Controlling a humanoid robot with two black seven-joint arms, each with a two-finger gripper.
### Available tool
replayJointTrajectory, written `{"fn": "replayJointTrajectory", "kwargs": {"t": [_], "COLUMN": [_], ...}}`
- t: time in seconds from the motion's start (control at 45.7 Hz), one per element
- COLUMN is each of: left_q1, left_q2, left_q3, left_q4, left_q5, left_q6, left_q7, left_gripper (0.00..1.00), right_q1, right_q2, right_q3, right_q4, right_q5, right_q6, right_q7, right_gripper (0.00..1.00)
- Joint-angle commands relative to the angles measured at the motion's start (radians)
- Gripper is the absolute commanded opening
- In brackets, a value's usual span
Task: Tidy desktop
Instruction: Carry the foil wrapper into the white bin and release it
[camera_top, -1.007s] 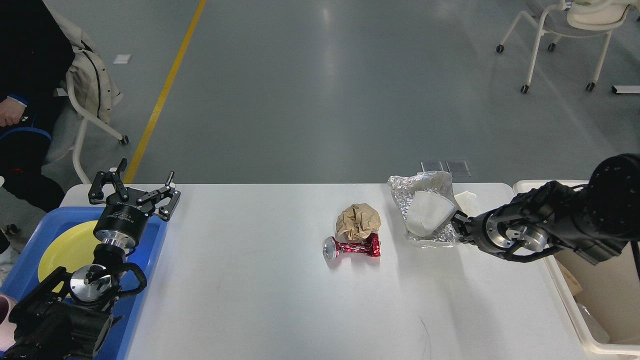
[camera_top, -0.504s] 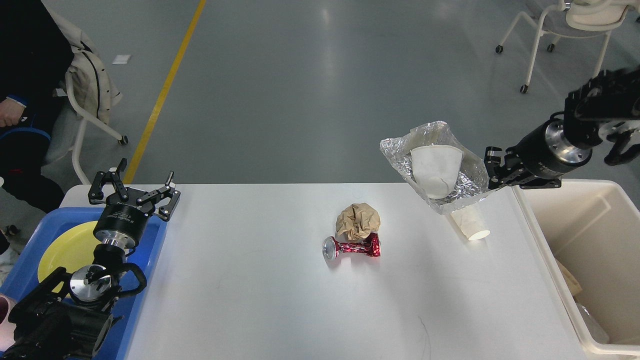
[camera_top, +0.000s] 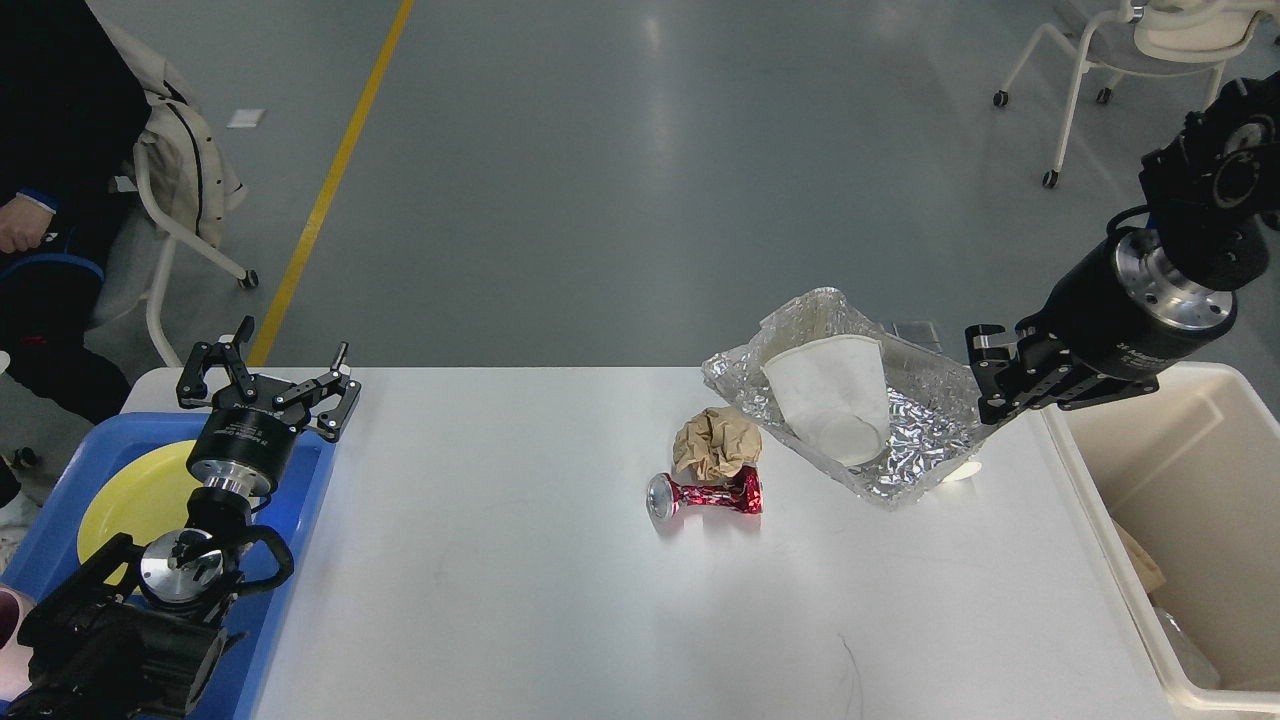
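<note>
The desktop is a large white tabletop. My right gripper is shut on the right edge of a crumpled silver foil tray and holds it tilted above the desktop's far right. A white paper cup lies inside the foil tray. A sliver of a second white cup shows under the foil's right edge. A crumpled brown paper ball and a crushed red can lie together mid-desktop. My left gripper is open and empty above the blue tray.
A blue tray with a yellow plate sits at the left edge. A cream bin stands beside the desktop's right edge. Chairs and a seated person are beyond the desktop.
My right gripper lifted the foil tray with the cup off the desktop and swung it up. A second cup was uncovered. The left arm has not moved.
</note>
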Motion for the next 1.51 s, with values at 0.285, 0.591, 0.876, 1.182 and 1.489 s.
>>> {"fn": "replayJointTrajectory", "kwargs": {"t": [0.285,0.591,0.876,1.182,1.489], "left_q1": [0.000,0.000,0.000,0.000,0.000], "left_q2": [0.000,0.000,0.000,0.000,0.000], "left_q3": [0.000,0.000,0.000,0.000,0.000], "left_q4": [0.000,0.000,0.000,0.000,0.000], "left_q5": [0.000,0.000,0.000,0.000,0.000], "left_q6": [0.000,0.000,0.000,0.000,0.000], "left_q7": [0.000,0.000,0.000,0.000,0.000], "left_gripper": [0.97,0.97,0.97,0.97,0.97], "right_q1": [-0.528,-0.989,-1.412,-1.650,-1.638], "right_q2": [-0.140,-0.175,-0.175,-0.161,-0.120], "right_q3": [-0.080,-0.074,-0.062,0.127,0.130], "right_q4": [-0.509,-0.856,-1.242,-1.474,-1.476], "right_q5": [0.064,0.393,0.631,0.625,0.601], "right_q6": [-0.173,-0.394,-0.520,-0.501,-0.501], "right_q7": [0.001,-0.005,-0.011,-0.033,-0.070], "right_gripper": [0.00,0.00,0.00,0.99,1.00]}}
